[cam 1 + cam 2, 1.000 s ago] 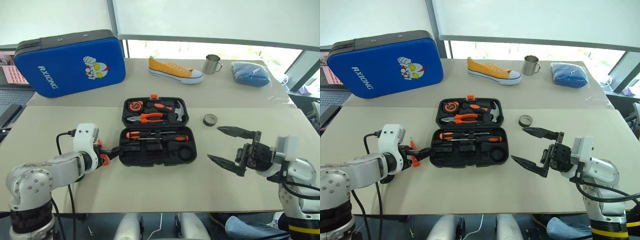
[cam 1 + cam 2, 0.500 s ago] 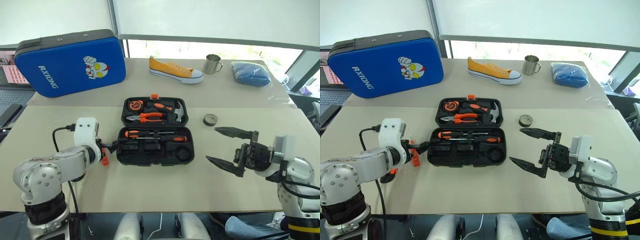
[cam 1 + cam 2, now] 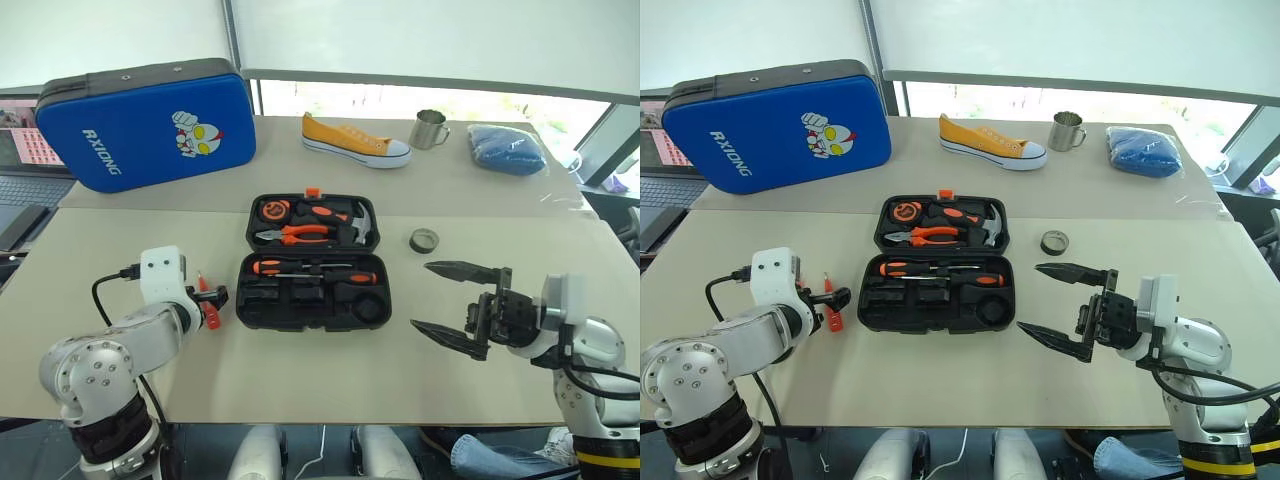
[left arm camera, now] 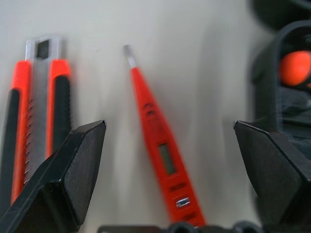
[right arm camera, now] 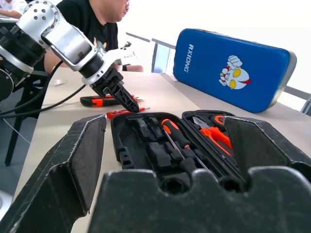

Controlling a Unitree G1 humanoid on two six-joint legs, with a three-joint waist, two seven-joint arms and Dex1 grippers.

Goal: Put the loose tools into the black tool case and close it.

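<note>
Left gripper: jaws spread wide and grasping nothing, poised over the table just to the left of the black tool case. Between its two black fingers lies the slim orange tester screwdriver, flat on the table; alongside the tester, under one finger, lies the orange-and-black utility knife, roughly parallel to the tester. Both tools are outside the case, close to its left wall.

Right gripper: jaws likewise fully released and empty, held above the table to the right of the case, fingers pointing toward the case.

Black tool case: open, both halves flat near the table's centre, small orange latch at the far edge. Near half: two orange-and-black screwdrivers seated in their slots, with empty moulded slots nearer the robot. Far half: orange-handled pliers, a hammer and a tape measure.

Small dark tape roll: on the table just right of the case's far half, clear of it.

Behind the case, on the far table: a blue cartoon-printed case to the left, a yellow sneaker, a metal mug and a blue cloth bundle to the right. In the right wrist view a person in a black shirt sits beyond the left arm.
</note>
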